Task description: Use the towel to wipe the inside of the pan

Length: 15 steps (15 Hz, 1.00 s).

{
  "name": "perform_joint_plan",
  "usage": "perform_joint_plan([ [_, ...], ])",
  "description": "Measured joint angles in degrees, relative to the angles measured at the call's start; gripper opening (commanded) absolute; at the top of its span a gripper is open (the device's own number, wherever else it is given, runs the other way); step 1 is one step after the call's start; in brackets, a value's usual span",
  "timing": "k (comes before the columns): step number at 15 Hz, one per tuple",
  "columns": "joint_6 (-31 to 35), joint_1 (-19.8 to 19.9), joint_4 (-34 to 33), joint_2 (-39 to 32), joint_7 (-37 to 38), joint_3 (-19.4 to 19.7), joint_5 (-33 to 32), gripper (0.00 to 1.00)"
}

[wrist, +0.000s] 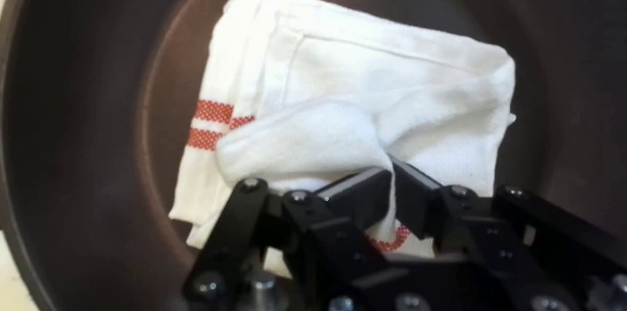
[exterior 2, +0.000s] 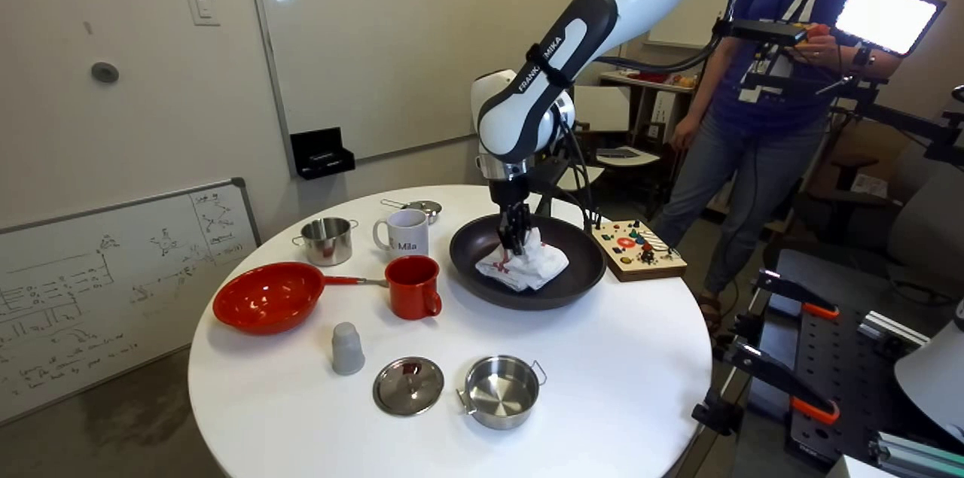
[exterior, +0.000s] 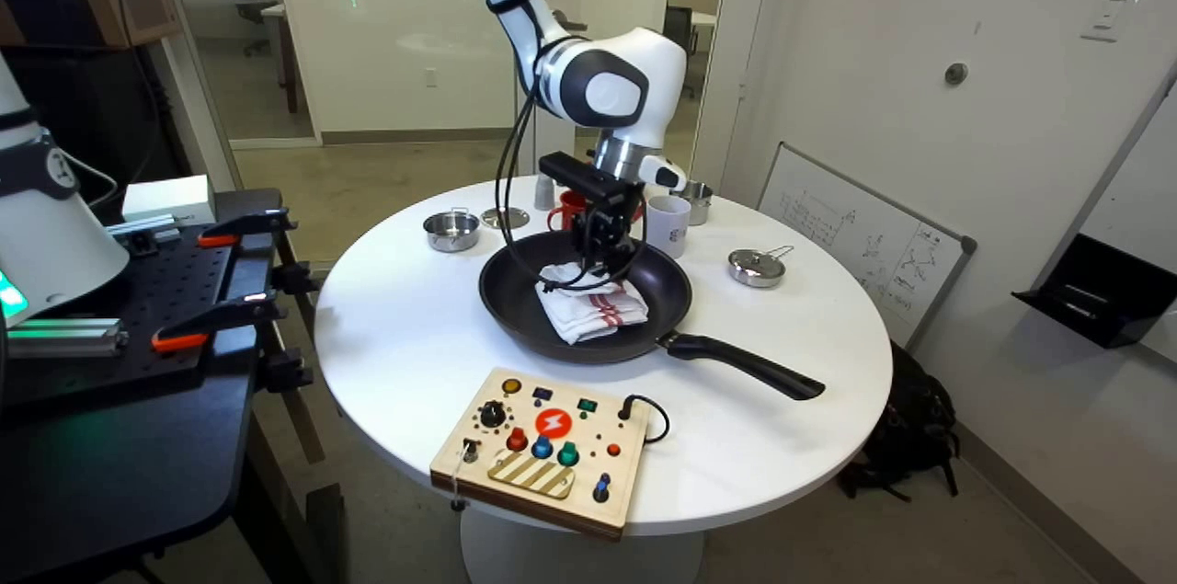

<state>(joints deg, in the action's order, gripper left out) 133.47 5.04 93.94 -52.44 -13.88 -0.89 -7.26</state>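
Pinching raised fold of red-striped white towel (wrist: 362,83) with tool (wrist: 392,176), near towel's five o'clock in wrist view. Lying folded inside black frying pan (exterior: 504,294). Likely light, limp, not fragile, prone to bunching; best gripped through several layers.

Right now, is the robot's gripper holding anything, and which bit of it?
Yes: the gripper is pinching the white, red-striped towel by a bunched-up fold on its upper side.

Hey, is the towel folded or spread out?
Folded: the wrist view shows the towel in stacked layers, with one fold pinched in the gripper.
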Motion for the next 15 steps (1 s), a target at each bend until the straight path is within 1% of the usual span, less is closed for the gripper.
perform_joint_plan([
  [4, -3.3, -0.1, -4.5, -1.6, 0.0, 0.0, 0.0, 0.03],
  [9, -7.3, 0.4, -9.9, -6.0, 0.0, 0.3, 0.1, 0.01],
  [12, -9.2, 1.4, -12.1, -8.2, 0.0, 0.4, 0.2, 0.02],
  [15, -10.0, 1.9, -12.9, -8.7, 0.0, 0.4, 0.3, 0.02],
])
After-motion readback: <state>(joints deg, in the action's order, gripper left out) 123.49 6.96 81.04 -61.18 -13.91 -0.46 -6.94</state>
